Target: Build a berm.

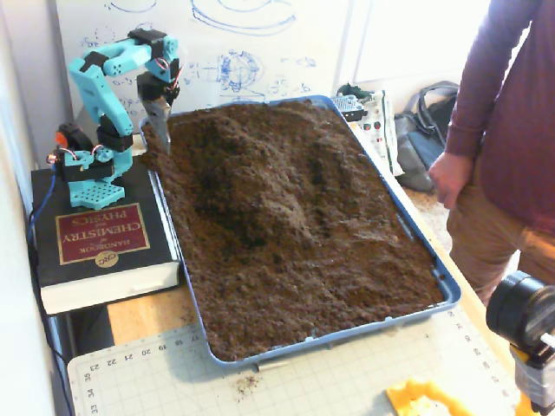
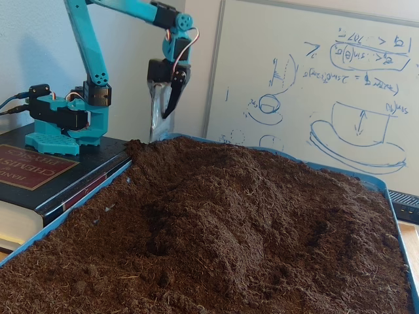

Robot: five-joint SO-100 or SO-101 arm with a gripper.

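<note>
The berm point(image 1: 260, 186) point(image 2: 216, 216) stood as a broad hump of loose dark brown soil in the middle and far part of the blue tray point(image 1: 416, 238) point(image 2: 65, 216), highest toward the back near the whiteboard point(image 1: 260, 43) point(image 2: 314, 85). A darker hollow point(image 1: 217, 204) point(image 2: 154, 232) lay on the side of the hump nearer the arm, and flatter soil point(image 1: 312, 295) spread toward the near end of the tray in a fixed view.

The gripper point(image 1: 159, 130) point(image 2: 159, 121) hung above the back corner of the tray beside the arm's base, pointing straight down, its tip just over the soil and not dug in. A flat, pale metal blade formed one side, with a dark finger set apart from it at a slight angle, so the gap was narrow and held nothing.

The teal arm point(image 1: 104, 87) point(image 2: 91, 59) sat bolted on a thick black book point(image 1: 100, 238) point(image 2: 39, 176), which lay just beside the tray. A person point(image 1: 503, 130) in a maroon top stood near the tray's other long side. A pale cutting mat point(image 1: 303, 381) lay at the near end.
</note>
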